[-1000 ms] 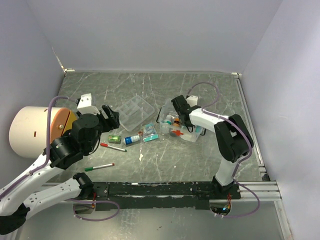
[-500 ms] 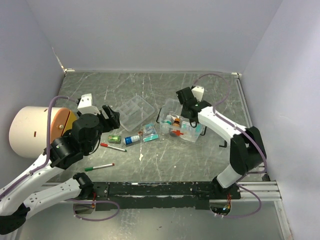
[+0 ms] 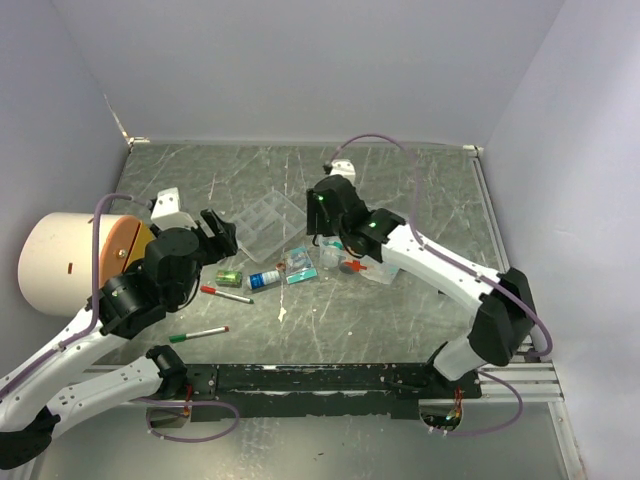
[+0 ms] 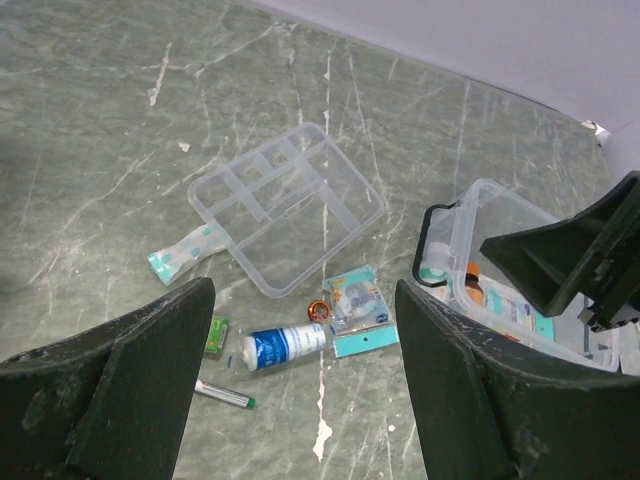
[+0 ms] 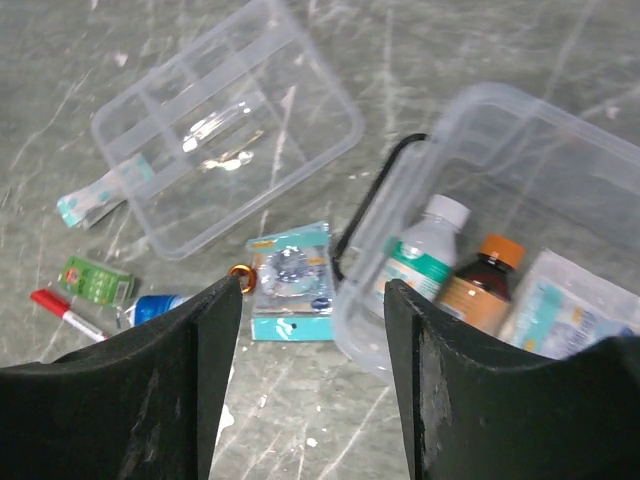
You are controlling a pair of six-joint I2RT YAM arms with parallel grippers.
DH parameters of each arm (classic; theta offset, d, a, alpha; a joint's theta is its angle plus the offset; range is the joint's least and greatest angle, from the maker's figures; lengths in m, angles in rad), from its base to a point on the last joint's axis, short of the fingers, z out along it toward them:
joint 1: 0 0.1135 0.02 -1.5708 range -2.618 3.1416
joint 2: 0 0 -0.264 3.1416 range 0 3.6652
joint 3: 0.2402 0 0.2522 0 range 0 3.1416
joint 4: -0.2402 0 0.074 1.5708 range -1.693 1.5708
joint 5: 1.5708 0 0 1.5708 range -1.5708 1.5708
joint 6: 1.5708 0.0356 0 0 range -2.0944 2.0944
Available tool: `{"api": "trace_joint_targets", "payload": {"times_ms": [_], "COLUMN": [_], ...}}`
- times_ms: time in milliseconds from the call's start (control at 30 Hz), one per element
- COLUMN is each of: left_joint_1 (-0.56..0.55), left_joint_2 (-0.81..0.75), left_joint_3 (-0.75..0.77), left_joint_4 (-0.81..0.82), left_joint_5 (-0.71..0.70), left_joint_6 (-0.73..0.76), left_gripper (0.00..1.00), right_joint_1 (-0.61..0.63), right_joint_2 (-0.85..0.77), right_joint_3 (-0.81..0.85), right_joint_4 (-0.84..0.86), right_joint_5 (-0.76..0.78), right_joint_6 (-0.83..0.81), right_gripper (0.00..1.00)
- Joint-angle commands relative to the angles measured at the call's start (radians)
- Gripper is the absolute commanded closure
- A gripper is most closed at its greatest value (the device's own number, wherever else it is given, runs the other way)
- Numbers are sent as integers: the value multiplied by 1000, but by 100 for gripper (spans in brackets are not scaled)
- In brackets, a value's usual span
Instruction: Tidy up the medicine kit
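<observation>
Nearest the bases, the green pen (image 3: pixel 198 333) and red pen (image 3: pixel 225 294) lie where they were, and the left gripper (image 4: pixel 300 290) still hovers above them, jaws wide and empty. Just beyond, the loose kit items have not moved: a small green packet (image 4: pixel 214 335), a white bottle with a blue label (image 4: pixel 283 343) on its side, and a teal packet (image 5: pixel 290 280) with a small orange ring (image 5: pixel 239 271) touching its corner.

The change is in the right arm. A second ago it reached into the clear box (image 5: pixel 520 150) with its jaws nearly closed. The right gripper (image 5: pixel 312 300) has since swung left, out of the box, and now hangs over the teal packet with its jaws spread and nothing between them (a release inside the box seems likely, though no single item shows it). The box holds a white bottle (image 5: pixel 420 250), a brown bottle (image 5: pixel 480 280) and packets.

Farthest off, the divided tray (image 5: pixel 230 130) sits empty, a strip packet (image 5: pixel 100 190) at its corner. In my judgement the teal packet is the next pick.
</observation>
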Motion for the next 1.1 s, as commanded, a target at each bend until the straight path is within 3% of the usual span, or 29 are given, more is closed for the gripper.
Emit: {"api": "trace_joint_targets", "payload": {"times_ms": [0,133,267,467,700,967,1067], "left_joint_1": [4,4,4,3,4,4,4], "left_joint_2": [-6,-32,-70,-105,-101,-106,-105], "left_joint_3": [13,4,-6,-17,-22,-23,-21], "left_joint_4": [-55,-70,-85,-72,-81,-83,-78], "left_joint_5": [-88,-139,-187,-214,-191,-180,-165], "left_joint_6": [-49,-83,-119,-138,-137,-138,-126], "left_gripper": [16,16,15,15,15,14,15], "right_joint_1": [58,118,123,126,127,127,129], "right_joint_2": [92,219,327,490,560,608,613], "right_joint_3": [52,135,177,266,267,273,268], "right_joint_4": [44,-18,-32,-112,-104,-132,-128], "right_joint_5": [-88,-71,-89,-105,-121,-76,-63], "right_joint_6": [-70,-87,-78,-42,-26,0,-17], "right_gripper": [40,39,50,56,68,69,65]}}
